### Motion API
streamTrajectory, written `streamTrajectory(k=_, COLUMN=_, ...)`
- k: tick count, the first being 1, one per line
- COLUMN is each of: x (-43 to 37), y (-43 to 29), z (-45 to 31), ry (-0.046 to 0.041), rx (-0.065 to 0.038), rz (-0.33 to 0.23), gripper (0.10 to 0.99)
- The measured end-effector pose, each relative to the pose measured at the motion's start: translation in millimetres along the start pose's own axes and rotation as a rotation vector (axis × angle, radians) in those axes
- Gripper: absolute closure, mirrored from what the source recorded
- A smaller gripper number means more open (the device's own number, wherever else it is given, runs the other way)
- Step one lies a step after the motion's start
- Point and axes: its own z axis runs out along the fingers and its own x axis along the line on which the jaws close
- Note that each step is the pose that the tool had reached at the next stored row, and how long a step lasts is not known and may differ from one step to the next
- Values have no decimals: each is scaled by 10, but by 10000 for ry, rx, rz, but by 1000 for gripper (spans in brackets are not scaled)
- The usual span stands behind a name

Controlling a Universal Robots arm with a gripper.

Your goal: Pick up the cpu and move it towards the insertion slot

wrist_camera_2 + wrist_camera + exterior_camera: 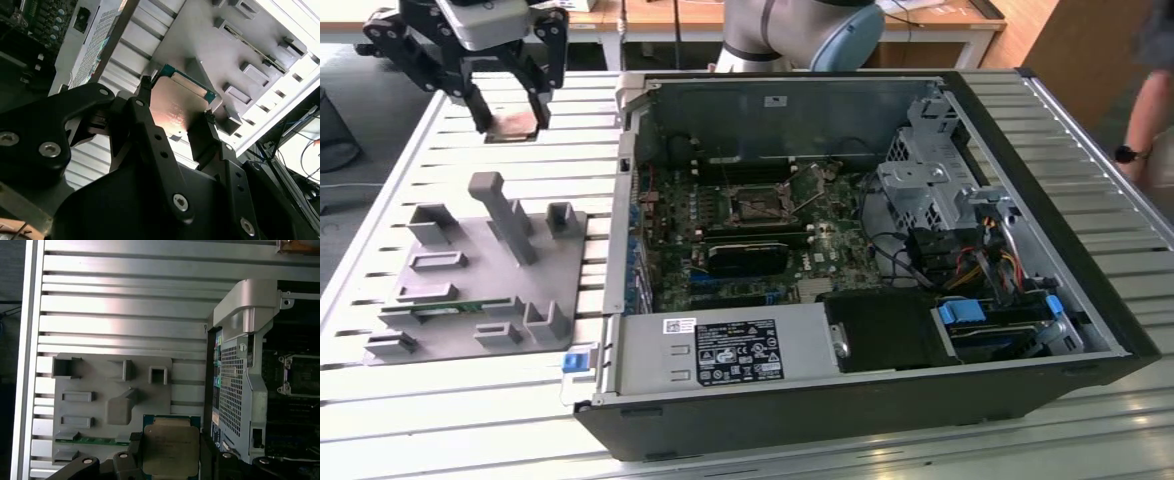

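Note:
My gripper hangs in the air over the slatted table at the exterior view's far left, shut on the cpu. In both wrist views the cpu is a flat silver square with a teal-edged rim, clamped by two opposite edges between the black fingers. The insertion slot is a dark square socket with a metal frame on the motherboard inside the open computer case. It lies well to the exterior view's right of the gripper. The slot also shows in the first wrist view.
A grey plastic fixture with upright posts and recesses lies on the table below the gripper, with a green memory stick in it. The case wall stands between the fixture and the motherboard. A person's arm is at the exterior view's right edge.

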Motion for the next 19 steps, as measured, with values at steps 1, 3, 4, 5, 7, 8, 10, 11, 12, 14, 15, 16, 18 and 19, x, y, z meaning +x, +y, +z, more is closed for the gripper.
streamTrajectory(k=1, x=-31, y=2, z=0, ry=-2, rx=-1, rz=0, gripper=541)
streamTrajectory(k=3, x=-87, y=7, z=0, ry=-1, rx=0, rz=0, gripper=541)
streamTrajectory(k=4, x=-118, y=9, z=0, ry=-1, rx=0, rz=0, gripper=541)
streamTrajectory(k=5, x=-149, y=12, z=0, ry=-1, rx=0, rz=0, gripper=541)
streamTrajectory(k=7, x=-215, y=17, z=-1, ry=-1, rx=0, rz=1, gripper=541)
streamTrajectory(k=8, x=-251, y=18, z=-1, ry=-1, rx=0, rz=1, gripper=541)
streamTrajectory(k=10, x=-325, y=21, z=-2, ry=-1, rx=0, rz=0, gripper=541)
streamTrajectory(k=11, x=-360, y=23, z=-2, ry=-1, rx=0, rz=0, gripper=541)
streamTrajectory(k=12, x=-397, y=26, z=-2, ry=-1, rx=0, rz=0, gripper=541)
streamTrajectory(k=14, x=-468, y=31, z=-2, ry=-1, rx=0, rz=1, gripper=541)
streamTrajectory(k=15, x=-504, y=34, z=-2, ry=-1, rx=-1, rz=1, gripper=541)
streamTrajectory(k=16, x=-541, y=37, z=-2, ry=-1, rx=0, rz=0, gripper=541)
streamTrajectory(k=18, x=-613, y=43, z=-3, ry=-1, rx=0, rz=-1, gripper=541)
streamTrajectory(k=19, x=-650, y=46, z=-3, ry=-1, rx=0, rz=0, gripper=541)
